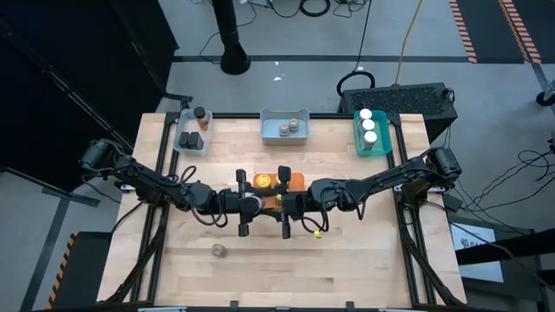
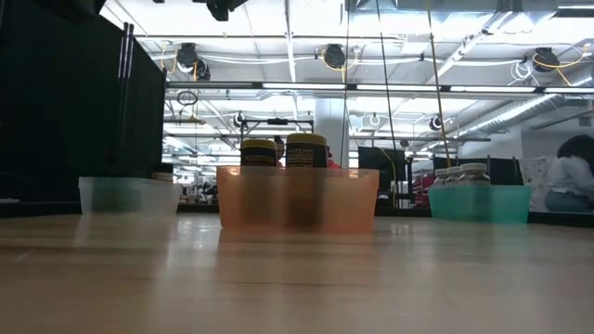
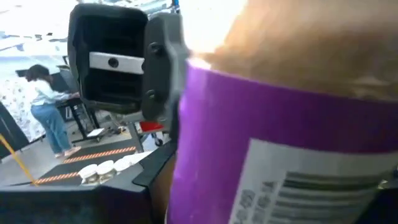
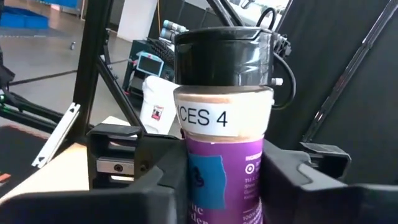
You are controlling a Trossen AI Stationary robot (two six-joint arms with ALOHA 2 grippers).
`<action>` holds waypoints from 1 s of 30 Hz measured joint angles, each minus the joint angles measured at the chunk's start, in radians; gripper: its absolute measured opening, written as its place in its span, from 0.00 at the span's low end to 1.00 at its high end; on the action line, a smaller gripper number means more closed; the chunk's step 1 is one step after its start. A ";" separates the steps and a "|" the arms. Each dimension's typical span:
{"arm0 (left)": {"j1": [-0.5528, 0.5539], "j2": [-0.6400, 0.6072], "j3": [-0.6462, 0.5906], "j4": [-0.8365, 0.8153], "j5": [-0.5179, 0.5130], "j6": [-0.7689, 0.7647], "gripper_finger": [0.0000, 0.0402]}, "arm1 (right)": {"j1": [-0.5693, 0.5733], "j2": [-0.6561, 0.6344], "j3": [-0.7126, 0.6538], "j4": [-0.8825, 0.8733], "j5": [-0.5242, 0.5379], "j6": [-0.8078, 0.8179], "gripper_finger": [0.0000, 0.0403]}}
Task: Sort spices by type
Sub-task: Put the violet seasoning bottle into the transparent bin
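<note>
A spice jar (image 4: pixel 224 124) with a dark lid, a white strip and a purple label stands upright in the air over the table's middle, where both arms meet. My right gripper (image 4: pixel 224 196) is shut on it from the right. My left gripper (image 1: pixel 257 203) comes from the left, and the jar (image 3: pixel 273 143) fills much of its wrist view. Just beyond them, the orange tray (image 1: pixel 295 181) holds yellow-lidded jars (image 2: pixel 306 148). One loose jar (image 1: pixel 218 250) lies on the table near the front. My left gripper comes at the jar level from the table's left. One of its fingers shows beside the jar in its own wrist view. In the right wrist view its fingers (image 4: pixel 115 165) stand on either side of the jar's lower body. The jar is upright, clear of the table. My right gripper has its two fingers (image 4: pixel 168 193) against opposite sides of the jar's purple-labelled body (image 4: pixel 205 180), below the white strip and lid. They reach in level from the table's right. The jar stays upright, lid up, lifted clear of the table.
Along the far edge stand a clear tray (image 1: pixel 181 126) with dark and amber jars, a blue-grey tray (image 1: pixel 267 128) with grey-lidded jars and a teal tray (image 1: pixel 385 139) with white-lidded jars. A small yellow tag is on the right arm's cable. A person shows in the room behind.
</note>
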 joint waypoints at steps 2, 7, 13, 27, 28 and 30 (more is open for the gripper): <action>-0.006 0.000 0.000 -0.011 -0.005 0.000 0.52 | 0.000 0.000 0.000 -0.005 -0.003 -0.006 0.27; -0.035 -0.002 0.003 -0.044 -0.120 0.000 0.55 | 0.001 -0.022 -0.001 -0.059 0.004 -0.010 0.27; -0.083 -0.064 0.003 -0.249 -0.371 0.001 0.72 | 0.036 -0.096 -0.001 -0.216 0.190 -0.029 0.29; -0.072 -0.191 0.018 -0.242 -0.257 0.042 0.79 | 0.087 -0.135 -0.001 -0.480 0.509 -0.024 0.29; -0.064 -0.191 0.020 -0.242 -0.255 0.043 0.79 | 0.087 -0.135 -0.001 -0.477 0.511 -0.026 0.29; -0.044 -0.191 0.021 -0.243 -0.241 0.040 0.79 | 0.085 -0.136 -0.001 -0.474 0.517 -0.026 0.29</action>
